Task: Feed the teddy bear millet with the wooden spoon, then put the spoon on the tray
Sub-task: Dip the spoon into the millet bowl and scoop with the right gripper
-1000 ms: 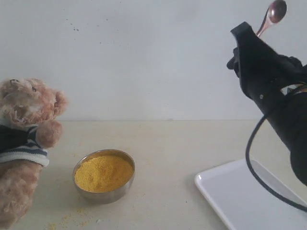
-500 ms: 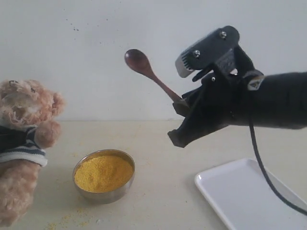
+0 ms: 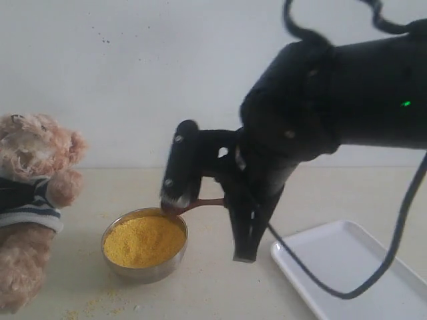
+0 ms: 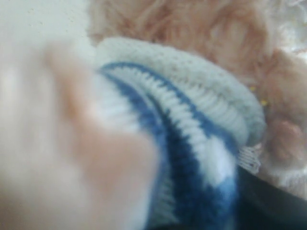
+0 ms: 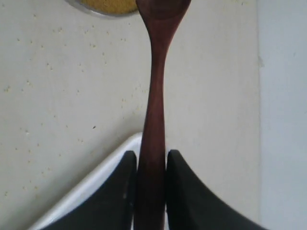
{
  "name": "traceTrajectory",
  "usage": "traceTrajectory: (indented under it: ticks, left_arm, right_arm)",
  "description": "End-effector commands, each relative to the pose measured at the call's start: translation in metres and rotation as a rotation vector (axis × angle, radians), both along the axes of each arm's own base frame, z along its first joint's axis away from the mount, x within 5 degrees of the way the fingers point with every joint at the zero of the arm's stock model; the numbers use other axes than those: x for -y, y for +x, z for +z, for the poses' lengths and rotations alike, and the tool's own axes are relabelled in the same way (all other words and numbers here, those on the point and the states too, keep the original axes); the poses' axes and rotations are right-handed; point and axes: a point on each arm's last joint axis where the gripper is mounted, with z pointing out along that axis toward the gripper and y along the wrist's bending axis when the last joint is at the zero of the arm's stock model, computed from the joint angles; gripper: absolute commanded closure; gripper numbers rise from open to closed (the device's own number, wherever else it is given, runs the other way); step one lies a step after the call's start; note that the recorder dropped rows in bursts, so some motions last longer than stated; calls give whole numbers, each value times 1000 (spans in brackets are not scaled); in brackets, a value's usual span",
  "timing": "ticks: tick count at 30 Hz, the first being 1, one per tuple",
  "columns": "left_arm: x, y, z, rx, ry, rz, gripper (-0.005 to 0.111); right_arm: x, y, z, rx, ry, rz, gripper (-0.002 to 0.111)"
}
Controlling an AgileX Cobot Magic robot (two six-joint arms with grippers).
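Note:
The teddy bear (image 3: 30,200) sits at the left edge in its striped shirt (image 4: 192,124), which fills the blurred left wrist view; no left fingers show clearly there. A steel bowl (image 3: 175,257) holds a mound of millet (image 3: 142,241). My right gripper (image 3: 227,200) is shut on the handle of the wooden spoon (image 3: 203,202), whose small bowl hangs at the steel bowl's far right rim. In the right wrist view both black fingers (image 5: 120,191) clamp the wooden spoon (image 5: 153,105), its tip out of view at the top. The white tray (image 3: 347,273) lies at the right.
Millet crumbs (image 3: 93,305) are scattered on the beige table in front of the steel bowl. A black cable (image 3: 320,283) loops from the right arm over the tray's near corner. A pale wall stands close behind the table.
The right arm has swung down and to the left, carrying the spoon from high at the right to the steel bowl's rim. The bear has shifted slightly.

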Motion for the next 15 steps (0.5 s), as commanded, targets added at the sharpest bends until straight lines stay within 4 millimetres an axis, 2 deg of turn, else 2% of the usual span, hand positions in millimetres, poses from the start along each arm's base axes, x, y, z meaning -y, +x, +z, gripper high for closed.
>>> traceTrajectory:
  ticks: [1, 5, 9, 15]
  left_arm:
    - [0, 0, 3, 12, -23, 8, 103]
    - [0, 0, 3, 12, -23, 8, 103]
    - [0, 0, 3, 12, -23, 8, 103]
    - [1, -2, 2, 9, -29, 6, 103]
  right_arm:
    - [-27, -7, -5, 125, -93, 40, 109]
    - [-35, 1, -22, 92, -134, -3, 109]
    - [-50, 3, -41, 77, -104, 31, 109]
    - [-60, 7, -61, 50, -45, -15, 109]
